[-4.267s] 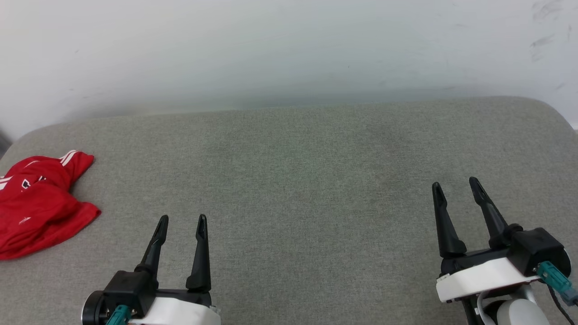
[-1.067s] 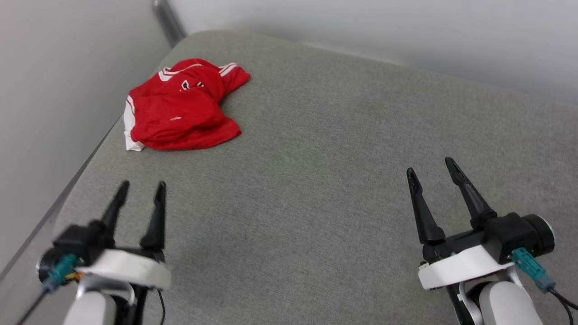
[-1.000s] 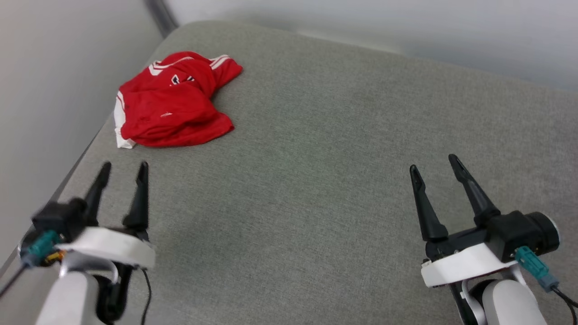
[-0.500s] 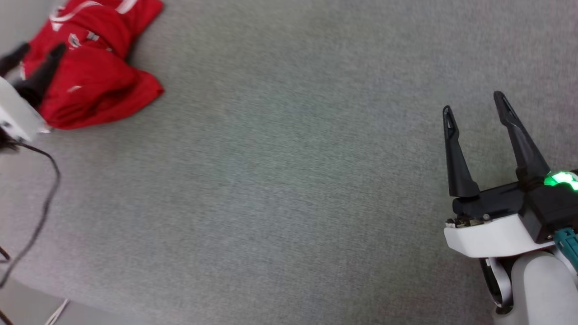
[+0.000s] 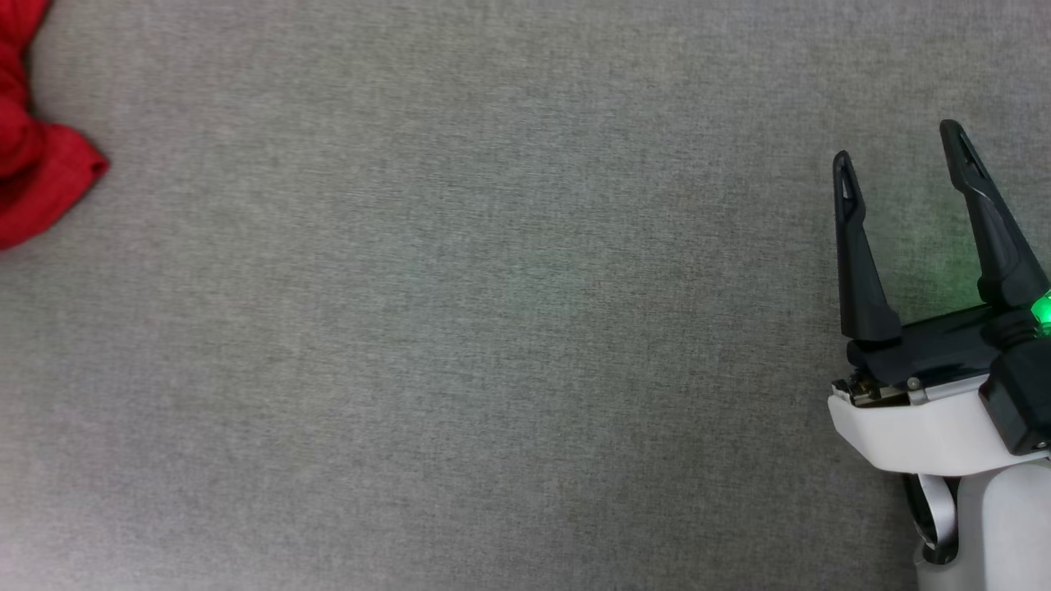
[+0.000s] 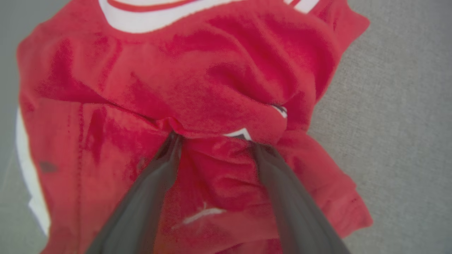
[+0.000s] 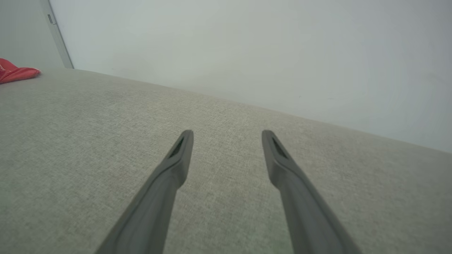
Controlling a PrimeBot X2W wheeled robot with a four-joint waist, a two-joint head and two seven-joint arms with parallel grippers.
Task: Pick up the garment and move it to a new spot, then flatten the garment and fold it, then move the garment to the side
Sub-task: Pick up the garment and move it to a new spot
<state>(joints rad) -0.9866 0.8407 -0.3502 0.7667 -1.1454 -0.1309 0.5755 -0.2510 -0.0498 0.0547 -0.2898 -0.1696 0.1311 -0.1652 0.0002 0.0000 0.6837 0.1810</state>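
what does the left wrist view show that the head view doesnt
Left wrist view: the left end effector, jaws spread, fingertips pushed into the folds of the crumpled red jersey, with the white trim band at the top of that view.
Head view: the right end effector, open over the grey fabric surface with nothing between its fingers, and a green light by its wrist.
Both: the red jersey, just a corner at the head view's left edge, and the grey fabric surface.

Perhaps a lab: grey fabric surface [image 7: 70,141], bare wall [image 7: 247,42].
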